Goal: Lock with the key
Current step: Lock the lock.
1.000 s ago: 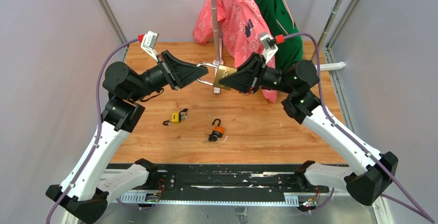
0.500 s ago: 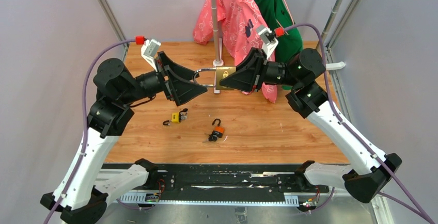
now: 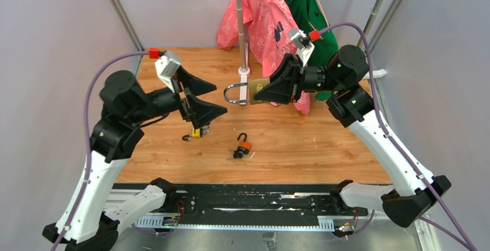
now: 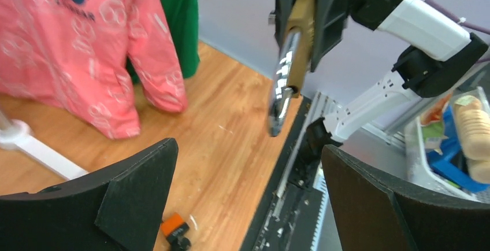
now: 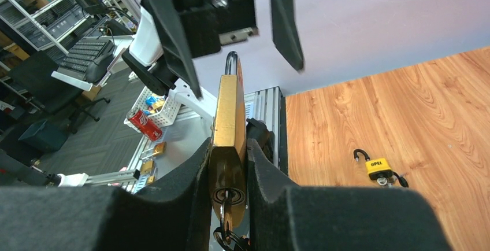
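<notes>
Wood-grain table (image 3: 323, 147). Left gripper (image 3: 221, 99): jaws wide, empty. Right gripper (image 3: 261, 91) clamps the flat brass padlock (image 3: 258, 83) mid-air, chrome shackle pointing left. Yellow padlock (image 3: 197, 132) is half hidden behind the left finger. Orange padlock (image 3: 245, 145) on table. Key (image 5: 226, 209) in cylinder, mostly cut off.

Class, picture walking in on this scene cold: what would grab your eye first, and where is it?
A big brass padlock is held in mid-air by the right hand, over the table's far middle, with the left hand wide open facing its shackle. Behind them hang a pink shirt and a green shirt.
</notes>
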Controlling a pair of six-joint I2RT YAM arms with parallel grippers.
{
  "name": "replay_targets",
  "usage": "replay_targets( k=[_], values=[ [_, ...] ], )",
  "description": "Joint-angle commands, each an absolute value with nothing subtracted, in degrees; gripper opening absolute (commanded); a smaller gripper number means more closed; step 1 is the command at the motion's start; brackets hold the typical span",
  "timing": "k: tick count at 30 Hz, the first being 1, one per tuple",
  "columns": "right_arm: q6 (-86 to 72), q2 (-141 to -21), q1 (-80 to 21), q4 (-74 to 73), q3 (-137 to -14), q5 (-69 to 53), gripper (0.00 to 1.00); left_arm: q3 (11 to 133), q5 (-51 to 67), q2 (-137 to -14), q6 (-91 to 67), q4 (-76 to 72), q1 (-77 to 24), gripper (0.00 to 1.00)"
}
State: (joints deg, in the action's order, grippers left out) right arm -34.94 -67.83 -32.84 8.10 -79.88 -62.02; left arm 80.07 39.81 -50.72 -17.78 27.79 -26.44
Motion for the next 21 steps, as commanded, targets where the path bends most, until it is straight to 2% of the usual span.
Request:
replay_targets(
  k=[1, 4, 8, 15, 20, 21],
  values=[
    [-34.85, -67.18, -32.25, 12.89, -80.30, -63.03, 0.00, 77.49, 45.12, -53.09, -22.49, 22.44, -26.46, 1.00],
    [-37.20, -67.40, -32.25, 16.06, -79.27, -63.21, 0.00, 77.58, 45.91, -54.62, -22.39, 22.40, -26.46, 1.00],
    [-37.97, -67.58, -32.25, 17.17, -78.64, -63.11, 0.00, 75.80, 48.32, -55.31, -28.67, 12.95, -26.46, 0.98],
    [-38.33, -67.85, -32.26, 17.63, -78.35, -63.00, 0.00, 77.43, 49.18, -56.33, -28.52, 13.47, -26.46, 0.61],
    [-38.89, -68.24, -32.24, 18.69, -78.14, -62.61, 0.00, 77.65, 48.99, -56.46, -27.43, 15.70, -26.46, 0.45],
    [-39.13, -68.41, -32.21, 18.82, -78.11, -62.58, 0.00, 77.55, 48.74, -56.42, -27.48, 15.64, -26.46, 0.39]
  ],
)
